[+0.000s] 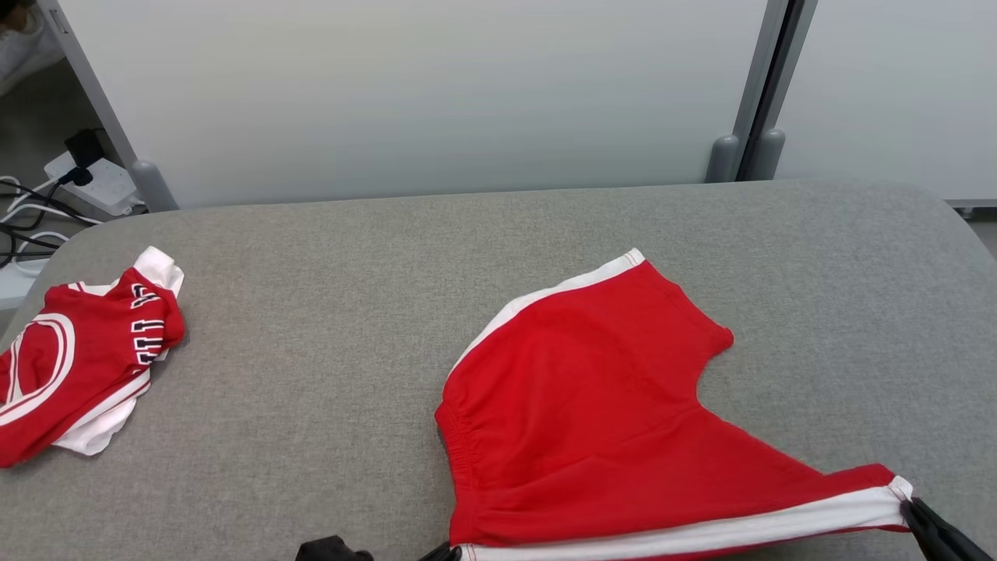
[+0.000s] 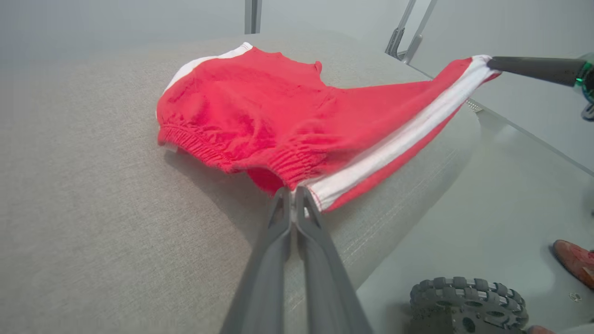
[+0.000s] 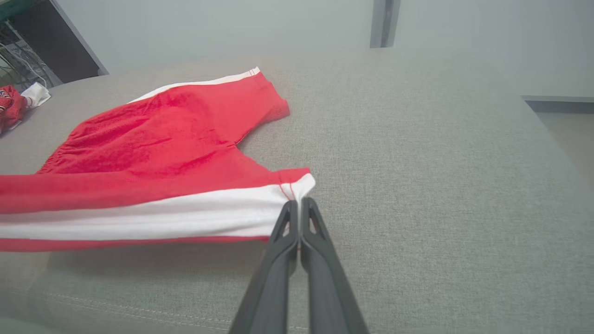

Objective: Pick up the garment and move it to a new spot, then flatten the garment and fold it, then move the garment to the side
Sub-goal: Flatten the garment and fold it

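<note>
While left hand (image 2: 293, 189), right hand (image 3: 297, 202) clamp white stripe (image 3: 185, 214), red shorts (image 1: 592, 389) drape grey woven table (image 1: 311, 312).

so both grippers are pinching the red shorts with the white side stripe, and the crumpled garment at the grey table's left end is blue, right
Not blue: the crumpled garment at the left end of the grey table is red with white trim, per the head view. The left gripper and right gripper do pinch the red white-striped shorts.

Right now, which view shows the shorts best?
Left wrist view: the whole shorts show, stretched between left pincer and right pincer. Head view crops their near edge; right wrist view crops the waist corner.
</note>
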Available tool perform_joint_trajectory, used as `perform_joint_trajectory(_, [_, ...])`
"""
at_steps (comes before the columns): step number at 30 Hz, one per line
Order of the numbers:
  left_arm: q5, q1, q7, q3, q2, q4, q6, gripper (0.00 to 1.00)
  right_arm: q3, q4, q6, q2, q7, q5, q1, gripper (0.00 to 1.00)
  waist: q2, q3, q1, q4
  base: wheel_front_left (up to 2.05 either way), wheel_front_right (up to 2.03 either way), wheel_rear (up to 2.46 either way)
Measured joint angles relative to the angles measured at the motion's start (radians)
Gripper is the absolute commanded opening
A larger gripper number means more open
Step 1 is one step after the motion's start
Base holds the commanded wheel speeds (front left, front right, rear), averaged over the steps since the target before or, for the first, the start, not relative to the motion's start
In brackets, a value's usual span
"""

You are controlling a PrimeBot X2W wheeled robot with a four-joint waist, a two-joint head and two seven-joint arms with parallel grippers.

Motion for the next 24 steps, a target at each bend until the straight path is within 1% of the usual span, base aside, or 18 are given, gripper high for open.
perform_joint_trajectory(2, [-0.006,0.028,0.026,0.002,0.022,-0.056,0.017,0.00,-0.039,-0.089,0.000,0.036,0.060,-0.041,0.043,0.00,0.0000,0.004,0.0000,0.000,0.00,0.00,0.00])
perform_joint_trajectory(4, [-0.029,0.039,0.038,0.002,0.025,-0.086,0.021,0.00,-0.065,-0.150,0.000,0.077,0.095,-0.057,0.050,0.00,0.0000,0.008,0.0000,-0.001,0.00,0.00,0.00])
perform_joint_trajectory(6, [-0.040,0.038,0.045,0.000,0.016,-0.096,0.021,0.00,-0.085,-0.153,0.000,0.107,0.129,-0.092,0.037,0.00,0.0000,0.012,0.0000,-0.001,0.00,0.00,0.00])
perform_joint_trajectory(8, [-0.055,0.029,0.046,-0.006,-0.012,-0.088,0.020,0.00,-0.095,-0.123,0.000,0.133,0.156,-0.107,0.000,0.00,0.0000,0.018,0.0000,0.000,0.00,0.00,0.00])
perform_joint_trajectory(11, [-0.100,-0.014,0.040,-0.016,-0.080,-0.047,0.009,0.00,-0.085,-0.033,0.000,0.170,0.175,-0.106,-0.108,0.00,0.0000,0.030,0.0000,0.007,0.00,0.00,0.00])
perform_joint_trajectory(13, [-0.135,-0.050,0.026,-0.014,-0.121,-0.007,0.002,0.00,-0.084,0.047,0.000,0.174,0.175,-0.101,-0.198,0.00,0.0000,0.042,0.0000,0.014,0.00,0.00,0.00])
perform_joint_trajectory(14, [-0.154,-0.070,0.023,-0.012,-0.140,0.017,0.002,0.00,-0.085,0.090,0.000,0.172,0.171,-0.101,-0.245,0.00,0.0000,0.049,0.0000,0.019,0.00,0.00,0.00])
perform_joint_trajectory(15, [-0.183,-0.113,0.007,0.002,-0.176,0.069,-0.006,0.00,-0.086,0.175,0.000,0.170,0.149,-0.111,-0.338,0.00,0.0000,0.063,0.0000,0.030,0.00,0.00,0.00])
perform_joint_trajectory(19, [-0.230,-0.189,-0.021,0.043,-0.234,0.174,-0.007,0.00,-0.053,0.323,0.000,0.161,0.083,-0.141,-0.521,0.00,0.0000,0.097,0.0000,0.056,0.00,0.00,0.00])
perform_joint_trajectory(22, [-0.217,-0.254,-0.068,0.071,-0.258,0.244,0.004,0.00,-0.026,0.443,0.000,0.145,0.004,-0.163,-0.662,0.00,0.0000,0.128,0.0000,0.077,0.00,0.00,0.00])
perform_joint_trajectory(24, [-0.216,-0.300,-0.091,0.082,-0.278,0.285,0.008,0.00,0.014,0.537,0.000,0.129,-0.022,-0.170,-0.756,0.00,0.0000,0.151,0.0000,0.090,0.00,0.00,0.00])
